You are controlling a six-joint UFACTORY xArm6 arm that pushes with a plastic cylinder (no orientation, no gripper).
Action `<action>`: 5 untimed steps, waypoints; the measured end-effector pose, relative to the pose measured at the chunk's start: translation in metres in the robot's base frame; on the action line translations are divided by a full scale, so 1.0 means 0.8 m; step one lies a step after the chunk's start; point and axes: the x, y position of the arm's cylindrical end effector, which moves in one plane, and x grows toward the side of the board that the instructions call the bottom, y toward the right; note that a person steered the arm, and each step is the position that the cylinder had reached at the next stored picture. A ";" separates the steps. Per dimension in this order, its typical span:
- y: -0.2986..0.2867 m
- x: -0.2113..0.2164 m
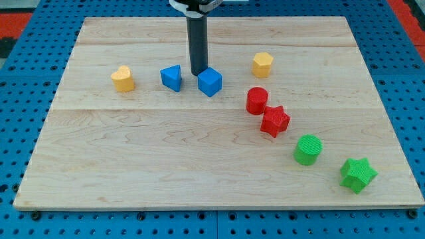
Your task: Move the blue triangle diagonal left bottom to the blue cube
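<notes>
The blue triangle (pixel 171 78) lies on the wooden board, left of centre in the upper half. The blue cube (pixel 210 81) sits just to its right, a small gap between them. My tip (pixel 198 73) comes down from the view's top and rests between the two blue blocks, close to the cube's upper left edge and to the right of the triangle. Whether it touches the cube I cannot tell.
A yellow heart (pixel 123 78) lies left of the triangle. A yellow hexagon (pixel 262 64) is upper right of the cube. A red cylinder (pixel 257 101), red star (pixel 274 121), green cylinder (pixel 308 149) and green star (pixel 358 174) run diagonally to the lower right.
</notes>
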 end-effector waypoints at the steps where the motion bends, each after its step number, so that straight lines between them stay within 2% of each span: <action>1: 0.000 -0.026; 2: -0.032 -0.005; 3: -0.035 0.035; 5: -0.053 -0.023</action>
